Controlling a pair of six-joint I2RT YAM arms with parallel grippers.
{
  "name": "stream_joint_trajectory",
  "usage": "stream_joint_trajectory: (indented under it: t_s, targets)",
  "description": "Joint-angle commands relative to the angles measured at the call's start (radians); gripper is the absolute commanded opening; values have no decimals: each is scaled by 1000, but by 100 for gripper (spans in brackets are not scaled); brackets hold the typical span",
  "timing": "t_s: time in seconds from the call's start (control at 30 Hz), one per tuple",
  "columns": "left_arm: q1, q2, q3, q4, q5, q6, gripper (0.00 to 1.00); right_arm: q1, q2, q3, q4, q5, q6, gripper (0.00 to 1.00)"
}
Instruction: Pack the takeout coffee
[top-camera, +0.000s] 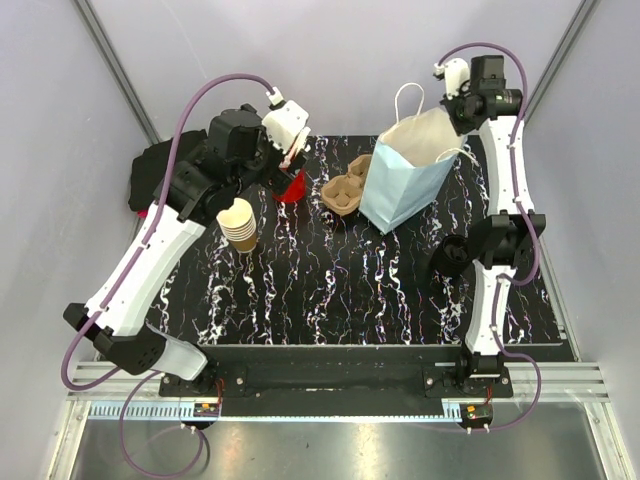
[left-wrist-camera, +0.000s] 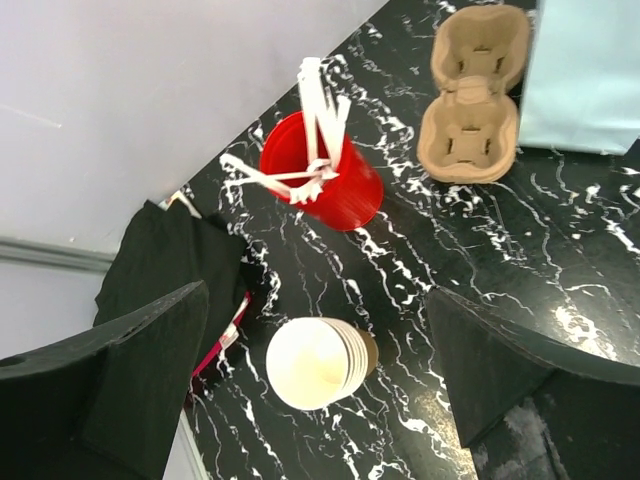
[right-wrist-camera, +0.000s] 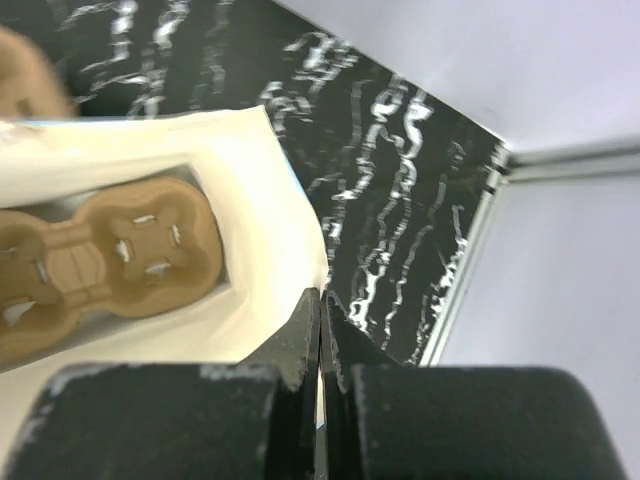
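Observation:
The takeout coffee is a tan paper cup with a white inside, topmost of several nested cups (top-camera: 238, 225) (left-wrist-camera: 320, 362) standing at the table's left. My left gripper (top-camera: 232, 192) (left-wrist-camera: 318, 400) hangs high above the table, open wide and clear of the cups. At the back right my right gripper (top-camera: 458, 118) (right-wrist-camera: 322, 300) is shut on the upper rim of the light blue paper bag (top-camera: 405, 180) (right-wrist-camera: 260, 200). The bag stands open, and a brown pulp carrier (right-wrist-camera: 100, 255) lies on its white floor.
A second pulp cup carrier (top-camera: 345, 185) (left-wrist-camera: 472, 95) lies on the table left of the bag. A red cup of white utensils (top-camera: 292, 185) (left-wrist-camera: 330, 185) stands behind the stacked cups. A black cloth (top-camera: 155, 175) (left-wrist-camera: 160, 270) sits on the table's back left corner.

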Motion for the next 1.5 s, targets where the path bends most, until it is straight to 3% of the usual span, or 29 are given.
stream_joint_trajectory:
  t_s: [0.0,0.4,0.8,1.03,1.17,1.2,1.3,1.47]
  targets:
    - [29,0,-14,64,-30,-7,99,-27,14,54,106,86,54,0]
    - [126,26,-47,86,-10,-27,99,-157,28,58,192,166,93,0]
    - [251,52,-120,124,56,-16,99,-189,28,25,206,180,82,1]
    - [313,26,-202,155,140,22,99,-189,-15,-34,206,145,67,27]
    - [314,-12,-287,211,176,94,99,-189,-48,-37,194,122,68,48]
    - [316,-21,-326,227,180,105,99,-189,-64,-35,192,115,71,61]
    - [322,-55,-386,276,193,143,99,-189,-110,-32,187,99,80,81]
    - [340,-72,-428,284,228,207,99,-189,-210,-32,186,77,100,91]
